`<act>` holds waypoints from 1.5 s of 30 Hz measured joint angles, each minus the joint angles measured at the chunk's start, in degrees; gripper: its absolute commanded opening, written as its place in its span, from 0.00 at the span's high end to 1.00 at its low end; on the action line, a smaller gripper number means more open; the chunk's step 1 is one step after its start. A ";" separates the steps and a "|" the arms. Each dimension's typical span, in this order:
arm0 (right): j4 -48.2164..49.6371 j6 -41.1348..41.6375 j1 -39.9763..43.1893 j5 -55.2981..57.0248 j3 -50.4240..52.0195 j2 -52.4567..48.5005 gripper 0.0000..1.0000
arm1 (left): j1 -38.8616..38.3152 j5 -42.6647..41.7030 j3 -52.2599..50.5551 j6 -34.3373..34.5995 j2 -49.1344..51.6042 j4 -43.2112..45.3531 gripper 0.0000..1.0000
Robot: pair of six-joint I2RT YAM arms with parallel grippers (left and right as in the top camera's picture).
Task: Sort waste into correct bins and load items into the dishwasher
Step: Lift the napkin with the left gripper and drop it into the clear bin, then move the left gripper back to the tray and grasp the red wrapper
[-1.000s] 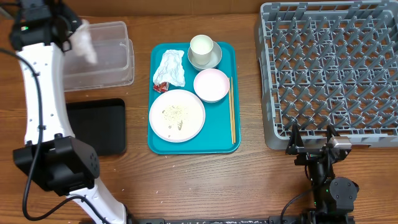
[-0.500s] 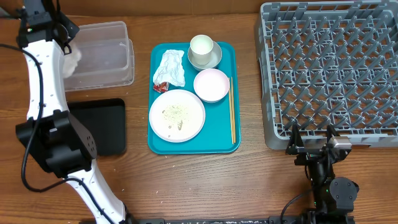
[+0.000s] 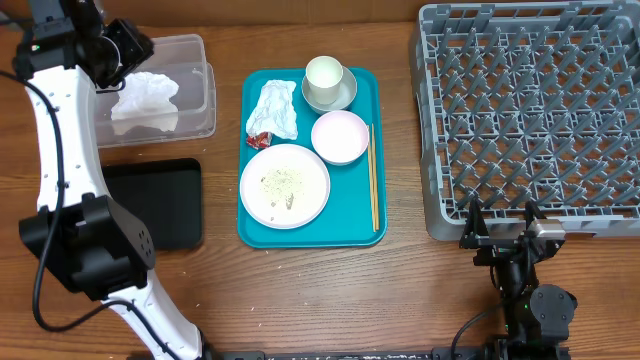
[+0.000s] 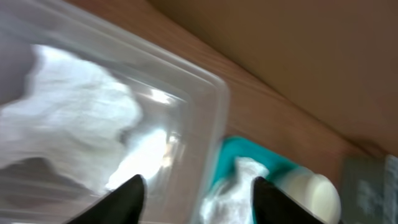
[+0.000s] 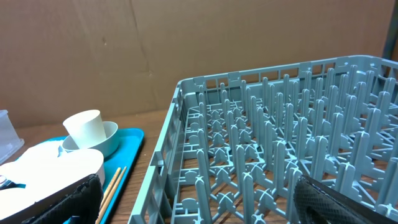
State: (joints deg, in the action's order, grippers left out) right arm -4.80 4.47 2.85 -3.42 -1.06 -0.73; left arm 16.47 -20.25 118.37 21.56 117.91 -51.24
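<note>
**Two napkins, one lying in the tub**

The left gripper [image 4: 198, 188] is hovering over the clear tub [image 3: 195, 60], its fingers standing well apart and holding nothing. Directly beneath it, a crumpled white napkin [image 3: 146, 99] is lying loose inside the tub, touching neither finger.

Beyond the fingertips, past the tub's rim, a second crumpled napkin [image 3: 275, 108] is sitting on the teal tray [image 3: 365, 230]. The small red-and-white wrapper [image 3: 259, 139] is touching the end of that napkin farther from the gripper.

Judging by its look, this napkin is going to handle as something very light, soft and easily crushed, with no stiff edge to push against. A pinch across one of its raised folds near the middle is looking like the safest hold. A grip at the far end is risking dragging the wrapper along. The wrapper itself is probably thin and slick, so it is likely needing a low, flat pinch of its own.

The right gripper [image 3: 500, 232] is resting apart from all this, its fingers also spread and empty, just over the grey dish rack's [image 3: 530, 110] nearest wall.
</note>
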 measured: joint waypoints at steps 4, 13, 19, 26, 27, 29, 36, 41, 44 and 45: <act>-0.02 0.00 0.00 0.04 0.00 0.00 0.00 | -2.10 -11.76 0.26 -7.02 -1.88 -5.07 0.17; -0.02 0.00 0.00 0.02 0.00 0.00 0.00 | -18.45 -6.16 0.28 -14.23 -1.53 -11.76 0.06; 0.02 0.00 0.00 0.02 0.00 0.00 0.00 | -27.82 10.58 0.31 -14.82 1.40 -10.36 0.14; -0.04 -0.02 0.00 0.02 0.00 0.00 0.00 | -29.97 24.30 0.31 -15.58 8.87 -10.47 0.26; 0.04 -0.02 0.00 0.02 0.00 0.00 0.00 | -29.81 25.09 0.28 -15.56 10.05 -10.60 0.27; -0.02 -0.02 0.00 0.00 0.00 0.00 0.00 | -29.49 25.20 0.28 -15.58 11.98 -10.88 0.27; -0.02 0.00 0.00 0.02 0.00 0.00 0.00 | -29.14 21.49 0.28 -16.28 14.84 -11.76 0.40; 0.00 0.00 0.00 0.04 0.00 0.00 0.00 | -29.20 20.39 0.28 -16.22 14.88 -12.02 0.46; -0.02 -0.02 0.00 0.02 0.00 0.00 0.00 | -29.20 20.06 0.28 -16.22 14.91 -12.02 0.46; -0.04 -0.04 0.00 0.02 0.00 0.00 0.00 | -29.20 20.04 0.28 -16.22 14.91 -11.96 0.47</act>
State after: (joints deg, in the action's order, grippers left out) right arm -4.84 4.43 2.85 -3.40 -1.06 -0.73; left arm -12.73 -0.21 118.65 5.34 132.81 -63.20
